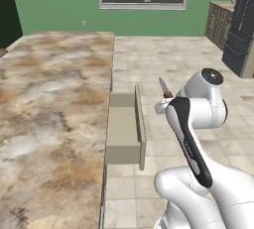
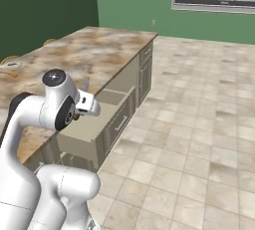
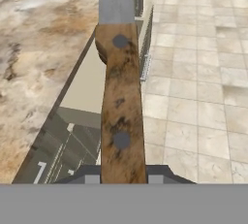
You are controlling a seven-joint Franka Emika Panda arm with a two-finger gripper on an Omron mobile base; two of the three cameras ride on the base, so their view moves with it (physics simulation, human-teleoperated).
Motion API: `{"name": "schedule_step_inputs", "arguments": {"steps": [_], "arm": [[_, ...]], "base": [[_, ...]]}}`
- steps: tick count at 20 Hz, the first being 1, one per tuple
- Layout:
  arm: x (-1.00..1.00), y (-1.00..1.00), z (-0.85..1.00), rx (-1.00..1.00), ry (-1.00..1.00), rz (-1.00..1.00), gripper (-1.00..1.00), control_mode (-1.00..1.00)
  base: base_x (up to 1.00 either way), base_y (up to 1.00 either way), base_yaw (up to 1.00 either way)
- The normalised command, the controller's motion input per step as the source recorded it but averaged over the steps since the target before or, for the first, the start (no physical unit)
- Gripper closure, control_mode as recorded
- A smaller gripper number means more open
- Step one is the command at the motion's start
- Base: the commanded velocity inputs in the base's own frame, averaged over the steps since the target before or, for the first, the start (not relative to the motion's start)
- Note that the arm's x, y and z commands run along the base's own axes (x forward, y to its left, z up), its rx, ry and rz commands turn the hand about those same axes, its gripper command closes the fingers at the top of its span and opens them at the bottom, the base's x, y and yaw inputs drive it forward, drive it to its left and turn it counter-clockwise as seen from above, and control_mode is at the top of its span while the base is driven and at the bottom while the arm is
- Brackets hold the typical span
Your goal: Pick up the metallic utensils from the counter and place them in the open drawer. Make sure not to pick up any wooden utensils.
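Carrying step in hand: grey-bladed knife with dark brown riveted handle (image 3: 121,102) sits clamped in the two-finger gripper (image 3: 123,172), fingers pressed on the handle end, blade (image 1: 162,85) pointing up and away. Knife hangs over the floor just beside the shallow beige-tan open drawer (image 1: 121,129), below the marbled stone counter (image 1: 49,114). Next move, as judged: shift toward the counter until over the drawer box, lower, release.

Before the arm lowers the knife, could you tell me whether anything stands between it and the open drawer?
Nothing visible does. The gripper holds the knife by its brown handle, up in the air beside the open drawer. The drawer's inside looks bare, and only its low front panel lies on the arm's side.
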Motion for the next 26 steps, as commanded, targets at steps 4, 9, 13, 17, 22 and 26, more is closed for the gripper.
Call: {"name": "schedule_step_inputs", "arguments": {"steps": [4,9,13,17,22,26], "arm": [[0.03,0.0,-0.22,0.0,-0.03,-0.02,1.0,-1.0],[0.25,0.0,-0.29,0.0,0.0,-0.05,1.0,-1.0],[0.38,0.0,-0.25,0.0,0.02,-0.05,1.0,-1.0],[0.41,0.0,-0.19,0.0,0.09,-0.03,1.0,-1.0],[0.37,0.06,-0.17,0.02,0.1,0.0,1.0,-1.0],[0.38,0.15,-0.21,0.01,0.04,0.0,1.0,-1.0]], "base": [[0.0,0.0,0.0],[0.0,0.0,0.0],[0.0,0.0,0.0],[0.0,0.0,0.0],[0.0,0.0,0.0],[0.0,0.0,0.0]]}}
